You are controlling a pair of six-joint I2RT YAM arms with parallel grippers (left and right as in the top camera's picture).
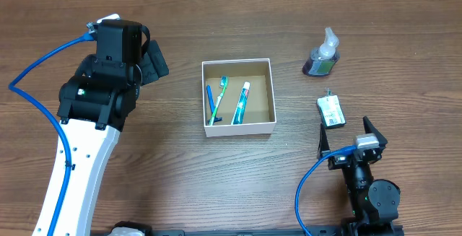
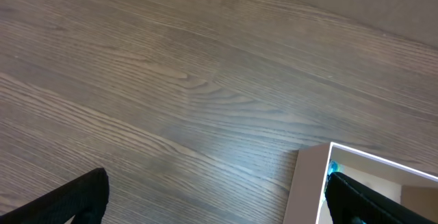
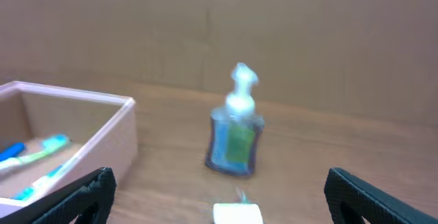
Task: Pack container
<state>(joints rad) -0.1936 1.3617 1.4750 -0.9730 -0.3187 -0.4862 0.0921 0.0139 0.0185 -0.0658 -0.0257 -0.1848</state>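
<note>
Both the left gripper (image 2: pixel 215 183) and right gripper (image 1: pixel 343 123) are hanging empty, fingers spread, and overreaching the packet (image 1: pixel 330 111) is risking toppling the bottle (image 1: pixel 322 54) standing farther back.

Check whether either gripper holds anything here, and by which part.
Nothing is held. The left gripper is open beside the container. The right gripper is open facing the soap bottle, with nothing between its fingers.

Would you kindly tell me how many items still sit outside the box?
2: the soap bottle stands right of the box, toward the far edge; the white-and-green packet lies nearer, also right of the box.
</note>
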